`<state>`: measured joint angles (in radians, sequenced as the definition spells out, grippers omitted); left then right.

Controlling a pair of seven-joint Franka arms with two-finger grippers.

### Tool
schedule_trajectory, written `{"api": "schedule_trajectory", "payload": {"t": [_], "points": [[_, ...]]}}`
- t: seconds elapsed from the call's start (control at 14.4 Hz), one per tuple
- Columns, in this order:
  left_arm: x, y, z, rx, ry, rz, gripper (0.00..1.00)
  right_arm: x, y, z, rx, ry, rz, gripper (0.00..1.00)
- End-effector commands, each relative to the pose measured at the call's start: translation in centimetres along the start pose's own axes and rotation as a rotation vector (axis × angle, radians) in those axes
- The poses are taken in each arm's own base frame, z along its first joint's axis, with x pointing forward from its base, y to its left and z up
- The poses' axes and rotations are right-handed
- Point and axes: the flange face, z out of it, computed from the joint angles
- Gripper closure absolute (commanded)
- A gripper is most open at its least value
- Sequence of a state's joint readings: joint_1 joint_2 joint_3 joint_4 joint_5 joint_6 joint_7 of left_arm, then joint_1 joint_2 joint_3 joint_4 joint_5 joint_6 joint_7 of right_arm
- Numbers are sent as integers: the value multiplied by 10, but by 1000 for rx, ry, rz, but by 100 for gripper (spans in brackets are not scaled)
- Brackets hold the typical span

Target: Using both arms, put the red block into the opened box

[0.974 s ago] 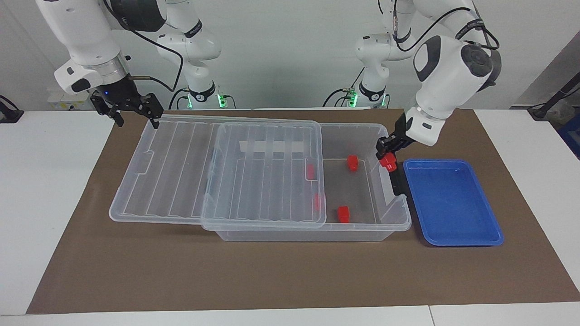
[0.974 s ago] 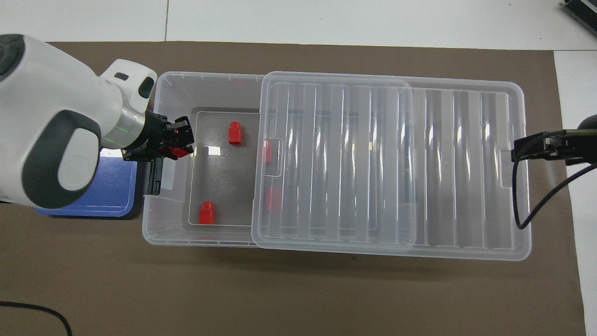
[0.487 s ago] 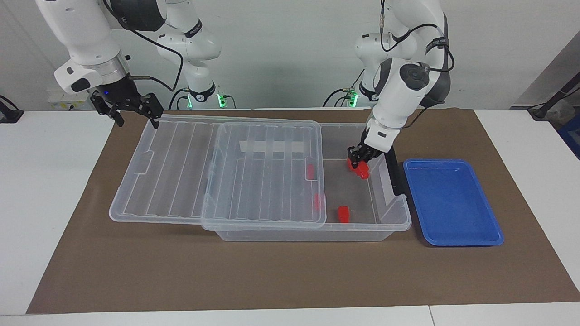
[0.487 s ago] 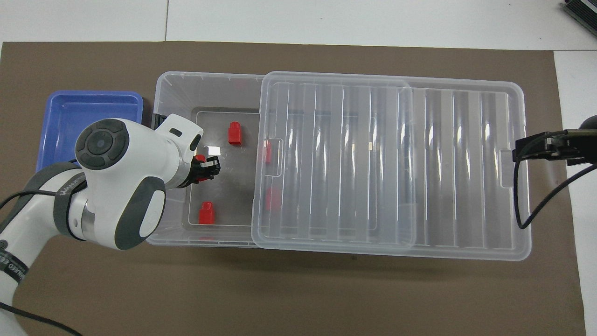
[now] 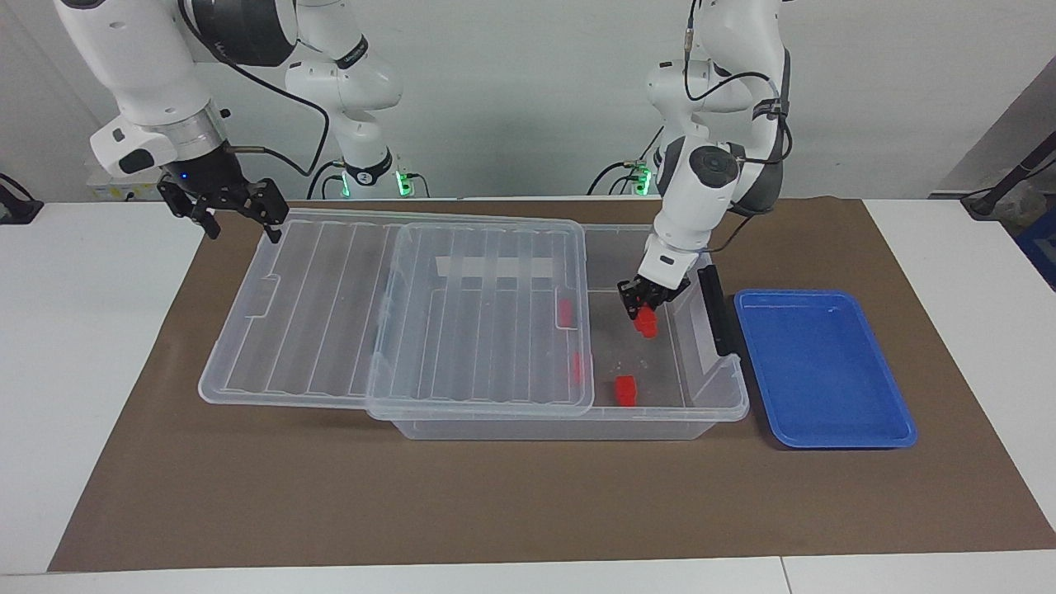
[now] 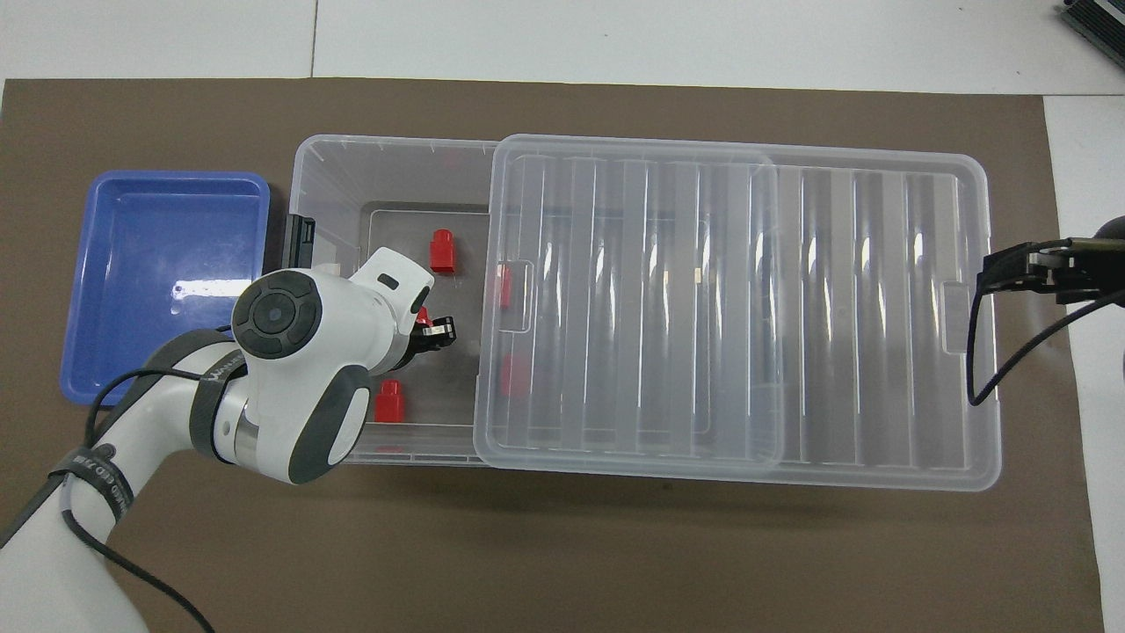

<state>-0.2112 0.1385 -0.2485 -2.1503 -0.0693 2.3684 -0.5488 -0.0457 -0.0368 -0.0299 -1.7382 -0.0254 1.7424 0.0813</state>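
Observation:
The clear box (image 5: 719, 410) (image 6: 327, 180) lies open at the left arm's end, its ribbed lid (image 5: 330, 305) (image 6: 791, 308) slid toward the right arm's end. My left gripper (image 5: 644, 310) (image 6: 431, 330) is down inside the open part, shut on a red block (image 5: 646, 324) (image 6: 422, 315). Two other red blocks (image 5: 626, 390) (image 6: 388, 402) rest on the box floor, and two more (image 6: 504, 286) show through the lid. My right gripper (image 5: 239, 229) (image 6: 991, 268) hangs open high above the lid's end, holding nothing.
A flat blue tray (image 5: 825, 371) (image 6: 167, 281) with nothing in it lies beside the box at the left arm's end. A black bar (image 5: 716, 318) runs along that end of the box. A brown mat (image 5: 495, 495) covers the table.
The left arm swung from the box's end rim in over the opening and lowered the red block into the box. The right gripper sank slightly at the lid's end.

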Motion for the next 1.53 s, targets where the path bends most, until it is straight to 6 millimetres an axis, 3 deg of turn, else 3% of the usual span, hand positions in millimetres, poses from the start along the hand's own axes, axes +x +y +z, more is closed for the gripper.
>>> {"api": "schedule_trajectory", "payload": {"t": [0.0, 0.28, 0.42, 0.49, 0.56, 0.7, 0.83, 0.97, 1.25, 1.46], "points": [[-5, 8, 21, 23, 10, 41, 100, -5, 32, 23, 12, 32, 15, 100], [-4, 10, 38, 49, 25, 46, 100, -2, 76, 59, 3, 64, -23, 100], [-4, 9, 41, 50, 22, 45, 100, -1, 86, 74, 0, 74, -37, 100], [-3, 9, 40, 49, 23, 46, 83, 2, 90, 79, -1, 75, -36, 100], [-3, 9, 40, 49, 23, 46, 47, 4, 91, 87, -1, 66, -33, 100], [-1, 9, 38, 51, 25, 43, 0, 7, 87, 96, 1, 51, -35, 100], [3, 8, 33, 57, 20, 37, 0, 11, 82, 97, 0, 71, -36, 100], [9, 10, 14, 75, 1, 24, 0, 12, 79, 100, 0, 73, -36, 100], [24, 11, -57, 130, -63, -4, 0, 15, 61, 106, 6, 63, -66, 100], [31, -10, -109, 175, -119, -33, 1, 15, 56, 106, 6, 57, -79, 100]]}}
